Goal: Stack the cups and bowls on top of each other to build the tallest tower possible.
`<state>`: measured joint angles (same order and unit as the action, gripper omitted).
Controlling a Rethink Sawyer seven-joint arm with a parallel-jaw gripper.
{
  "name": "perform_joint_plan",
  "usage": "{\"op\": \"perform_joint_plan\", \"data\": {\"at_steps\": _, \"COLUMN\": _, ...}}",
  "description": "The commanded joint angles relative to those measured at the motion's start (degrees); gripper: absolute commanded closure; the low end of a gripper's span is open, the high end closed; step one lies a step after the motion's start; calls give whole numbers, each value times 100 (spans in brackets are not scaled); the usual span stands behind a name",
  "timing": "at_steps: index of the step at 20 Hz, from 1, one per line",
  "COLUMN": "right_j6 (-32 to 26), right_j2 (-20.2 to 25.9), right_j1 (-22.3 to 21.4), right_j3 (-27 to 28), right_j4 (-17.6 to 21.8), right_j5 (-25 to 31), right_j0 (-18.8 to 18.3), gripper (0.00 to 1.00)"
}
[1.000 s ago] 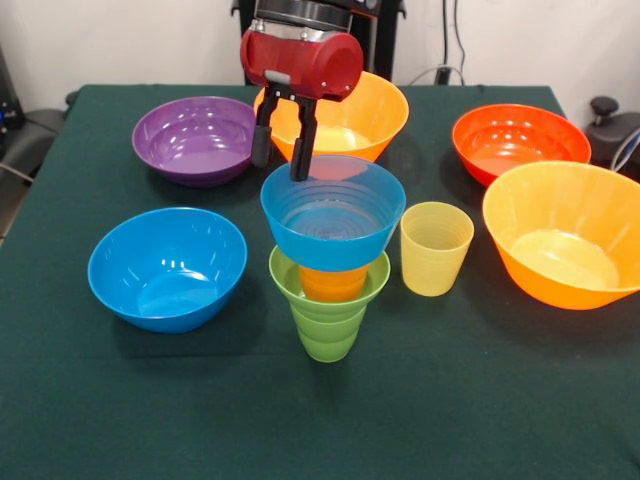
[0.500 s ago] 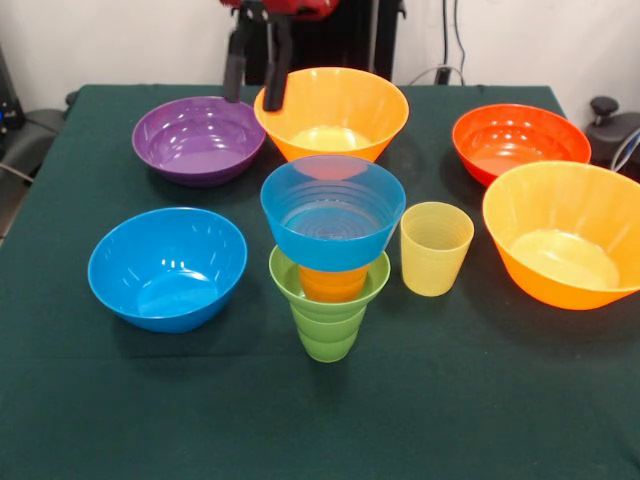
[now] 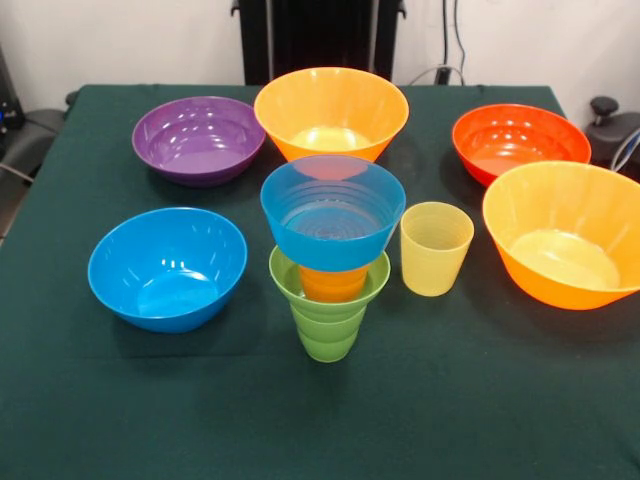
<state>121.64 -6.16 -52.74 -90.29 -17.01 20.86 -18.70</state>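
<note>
Gripper isn't visible in the front view, so can't tell whether the jaws are apart or together. Nothing is being held over the table.

Tower (image 3: 328, 270) stands centre, slightly near. Bottom up: green ribbed cup (image 3: 326, 330) flaring out at its mouth, orange cup (image 3: 332, 283) seated inside that, translucent blue bowl (image 3: 333, 212) on top. 3 pieces, all mouth-up, each nested into the one below. My read: nesting centres the pieces but costs height. The blue bowl is wider than everything under it, so the column looks top-heavy on a narrow base. It looks roughly upright, possibly tipped a touch to the left.

Loose pieces:
- pale yellow cup (image 3: 435, 248), just right of the tower, close to the blue bowl's rim but apparently not touching
- medium blue bowl (image 3: 167, 266), left, near
- purple bowl (image 3: 198, 138), far left
- big orange bowl (image 3: 331, 112), far centre, directly behind the tower
- red-orange bowl (image 3: 520, 142), far right
- second big orange bowl (image 3: 565, 232), right

Obstructions: the yellow cup sits tight against the tower, so a grasp there risks clipping the blue bowl's rim. The far orange bowl crowds any approach from behind. All 6 loose pieces sit upright on the green cloth (image 3: 480, 400), with the near side free of objects.

Likely next: the yellow cup into the top bowl, a guess only.
</note>
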Motion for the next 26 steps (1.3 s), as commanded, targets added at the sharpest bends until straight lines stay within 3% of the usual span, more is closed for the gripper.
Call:
{"op": "perform_joint_plan", "data": {"at_steps": 1, "right_j6": -1150, "right_j2": 754, "right_j1": -89, "right_j3": 164, "right_j4": 309, "right_j5": 1236, "right_j0": -1237, "gripper": 0}}
{"op": "perform_joint_plan", "data": {"at_steps": 3, "right_j6": -1575, "right_j2": 1009, "right_j1": -97, "right_j3": 94, "right_j4": 435, "right_j5": 1298, "right_j0": -1626, "gripper": 0}}
{"op": "perform_joint_plan", "data": {"at_steps": 6, "right_j6": -2144, "right_j2": 1649, "right_j1": -50, "right_j3": -223, "right_j4": 629, "right_j5": 963, "right_j0": -2237, "gripper": 0}}
{"op": "perform_joint_plan", "data": {"at_steps": 10, "right_j6": -2367, "right_j2": 2419, "right_j1": -13, "right_j3": -732, "right_j4": 897, "right_j5": 598, "right_j0": -2743, "gripper": 0}}
{"op": "perform_joint_plan", "data": {"at_steps": 17, "right_j6": -2251, "right_j2": 3098, "right_j1": 43, "right_j3": -1100, "right_j4": 1496, "right_j5": 413, "right_j0": -3105, "gripper": 0}}
{"op": "perform_joint_plan", "data": {"at_steps": 26, "right_j6": -2119, "right_j2": 3705, "right_j1": 417, "right_j3": -1121, "right_j4": 2306, "right_j5": 229, "right_j0": -3540, "gripper": 0}}
